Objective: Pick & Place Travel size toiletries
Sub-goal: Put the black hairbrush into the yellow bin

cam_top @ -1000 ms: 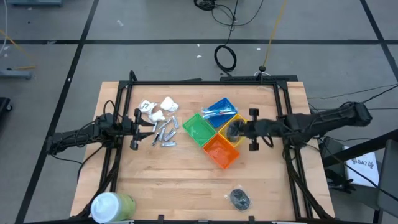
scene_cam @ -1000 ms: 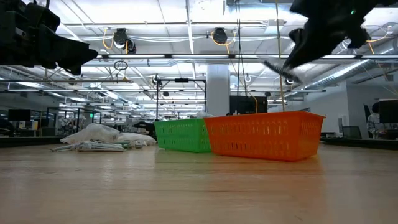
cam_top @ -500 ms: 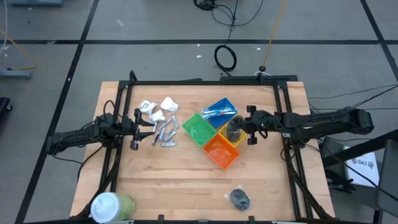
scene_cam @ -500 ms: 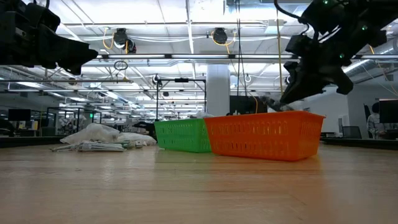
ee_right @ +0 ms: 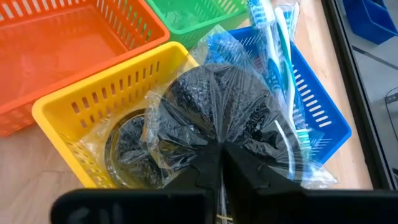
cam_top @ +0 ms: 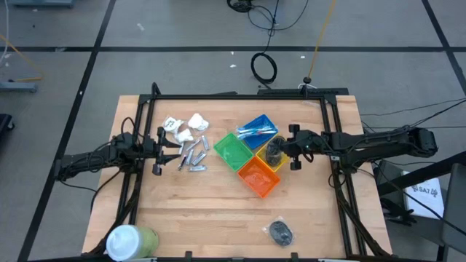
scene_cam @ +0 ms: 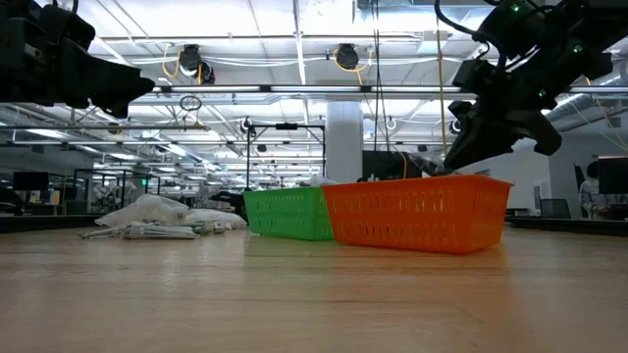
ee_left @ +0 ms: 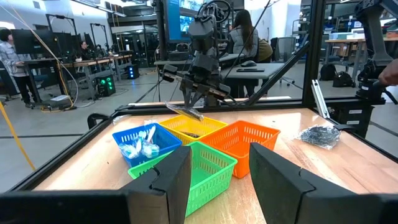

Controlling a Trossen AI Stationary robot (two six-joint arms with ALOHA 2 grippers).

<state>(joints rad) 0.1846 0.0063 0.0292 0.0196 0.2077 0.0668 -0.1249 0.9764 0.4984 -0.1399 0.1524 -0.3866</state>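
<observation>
Dark wrapped wad [ee_right: 214,121] — lowered by the right claw [cam_top: 280,149], still clamped on it, into the yellow bin [ee_right: 81,109] — release pending; left claw [cam_top: 171,149] parted, idle.

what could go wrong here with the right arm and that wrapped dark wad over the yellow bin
1. The right gripper pinches only the wrapper's edge of the dark wad, so it may slip early.
2. The wad hangs over the yellow bin beside the blue bin; released off-centre, it could land among the blue-and-white sticks.
3. A wrapped wad already lies in the yellow bin, so the new one may perch on it.
</observation>
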